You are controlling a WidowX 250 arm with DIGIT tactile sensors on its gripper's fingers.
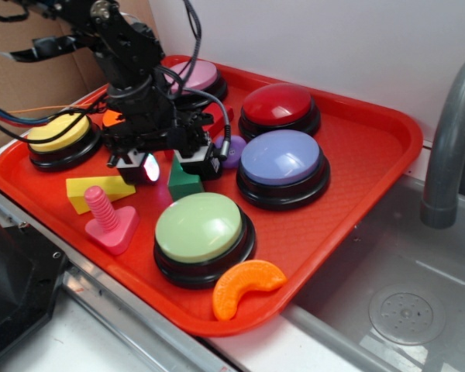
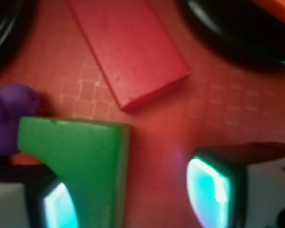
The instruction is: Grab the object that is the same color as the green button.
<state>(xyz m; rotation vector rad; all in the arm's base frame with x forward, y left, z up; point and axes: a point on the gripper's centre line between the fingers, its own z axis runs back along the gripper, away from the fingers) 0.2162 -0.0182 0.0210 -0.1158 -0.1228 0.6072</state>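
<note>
The object, a small dark green block [image 1: 184, 186] [image 2: 85, 156] with a curved notch, lies on the red tray [image 1: 356, 225] just behind the green button [image 1: 199, 227], a large pale-green dome on a black base. My gripper [image 1: 173, 167] [image 2: 133, 202] is lowered over the block with its jaws apart. In the wrist view the block sits between the fingers, close against the left fingertip [image 2: 59, 209]. A strip of bare tray separates it from the right fingertip [image 2: 209, 190]. The block's lower end runs out of the wrist view.
A red bar [image 2: 128, 47] and a purple piece [image 1: 234, 149] lie just beyond the block. A yellow wedge [image 1: 99, 191], pink screw [image 1: 108, 221] and orange crescent [image 1: 246, 285] share the tray with yellow [image 1: 60, 133], lavender-blue [image 1: 282, 159], red [image 1: 279, 106] and pink [image 1: 194, 76] buttons. A sink [image 1: 403, 310] and faucet [image 1: 449, 147] are at right.
</note>
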